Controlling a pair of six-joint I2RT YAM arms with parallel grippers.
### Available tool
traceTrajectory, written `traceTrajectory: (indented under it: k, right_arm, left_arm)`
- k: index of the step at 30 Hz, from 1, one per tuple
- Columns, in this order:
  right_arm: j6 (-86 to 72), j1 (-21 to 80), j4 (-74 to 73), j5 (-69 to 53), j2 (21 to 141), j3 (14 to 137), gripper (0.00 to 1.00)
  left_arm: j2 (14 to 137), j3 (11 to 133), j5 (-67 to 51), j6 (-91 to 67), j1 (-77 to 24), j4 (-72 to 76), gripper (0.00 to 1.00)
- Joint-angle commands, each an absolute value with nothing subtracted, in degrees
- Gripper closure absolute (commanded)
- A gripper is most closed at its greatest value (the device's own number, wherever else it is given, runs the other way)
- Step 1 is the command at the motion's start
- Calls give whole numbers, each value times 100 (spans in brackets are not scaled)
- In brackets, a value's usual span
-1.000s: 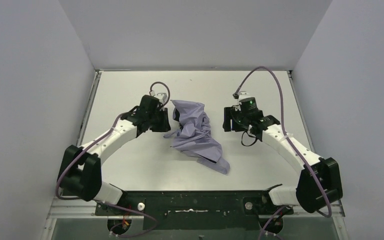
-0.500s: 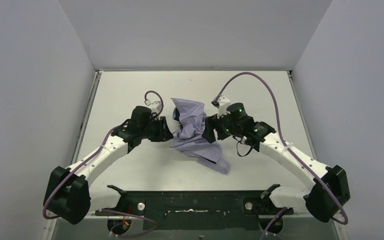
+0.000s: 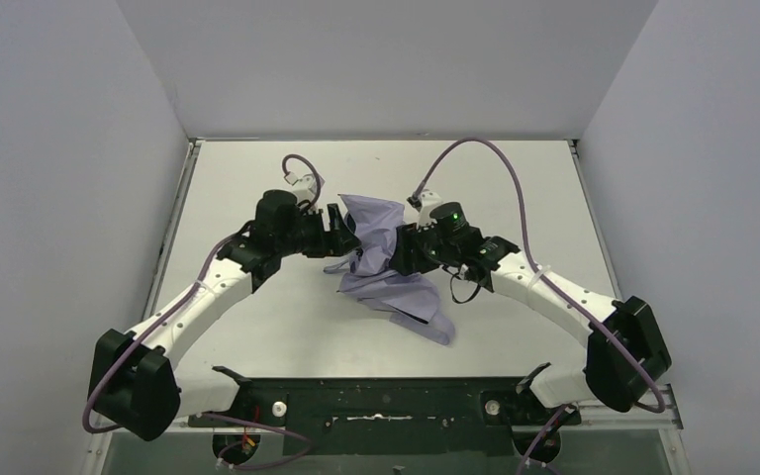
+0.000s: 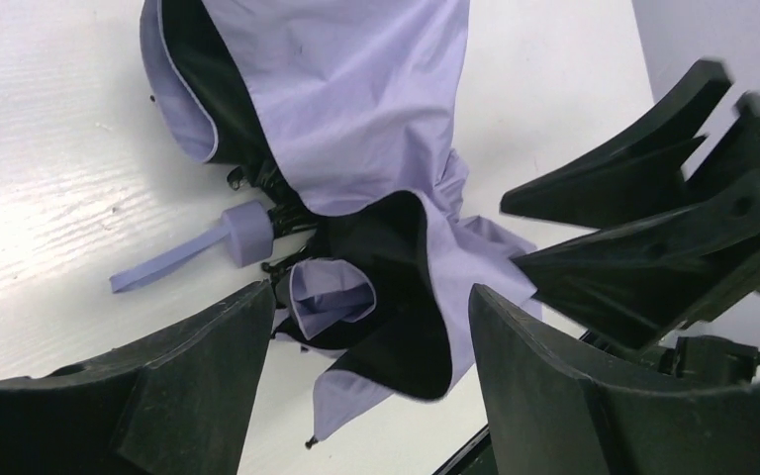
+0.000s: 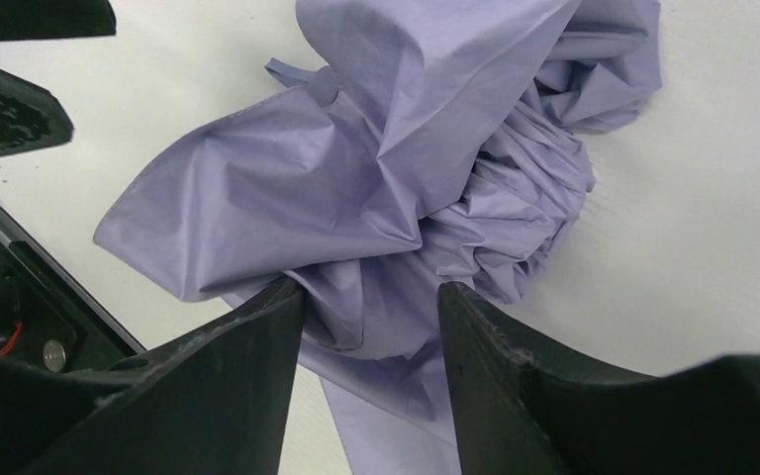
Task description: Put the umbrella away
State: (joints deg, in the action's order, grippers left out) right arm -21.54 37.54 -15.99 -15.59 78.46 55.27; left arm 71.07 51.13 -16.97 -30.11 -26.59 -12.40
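- Task stage: early to middle, judged from how things lie. The umbrella (image 3: 391,272) is collapsed but not tidied, and lies as a loose heap in the middle of the tabletop (image 3: 257,168) between the two arms.
- Done so far: the canopy is down, not spread open.
- Left to do: gather the fabric around the shaft, wrap it and fasten it. No strap is closed and no sleeve or storage place is in view.
- Left gripper (image 4: 371,297): jaws released and spread wide, hovering over the heap's left side and holding nothing.
- Right gripper (image 5: 366,292): jaws parted and straddling a bunched fold on the heap's right side. Cannot tell whether they pinch it or only sit over it.
- The two grippers are close together, and the right one's fingers show in the left wrist view.
- Canopy: thin woven fabric, lavender outside and black inside. It is soft, heavily creased, curled at the edges and folded into open pockets.
- Handle (image 4: 247,233): a short, smooth lavender plastic cylinder lying on the tabletop at the heap's edge. A flat lavender strap (image 4: 158,269) trails from it.
- Ribs: only small dark tips show at the canopy edge. The shaft is hidden under the fabric.
- Tabletop: white, matt, with a faint grain.
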Motion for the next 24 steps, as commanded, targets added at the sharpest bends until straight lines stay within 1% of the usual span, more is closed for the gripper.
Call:
traceTrajectory:
  k: [1, 4, 8, 16, 24]
  right_arm:
    - [-2484, 3766, -911, -1577, 7974, 5289, 50]
    - [-2576, 3791, -906, -1289, 8001, 5063, 58]
    - [-2641, 3831, -863, -942, 7981, 4665, 63]
    - [-3022, 3928, -223, -835, 7996, 3865, 65]
    - [-3452, 3937, 227, -771, 7965, 3669, 66]
  left_arm:
    - [7367, 5456, -1832, -3317, -2727, -735, 30]
    - [7543, 5556, -1760, -3458, -2791, -676, 29]
    - [7782, 5679, -1617, -3575, -2880, -722, 28]
    - [8335, 5738, -1483, -3887, -3082, -457, 28]
    - [8374, 5537, -1071, -3894, -3399, -593, 28]
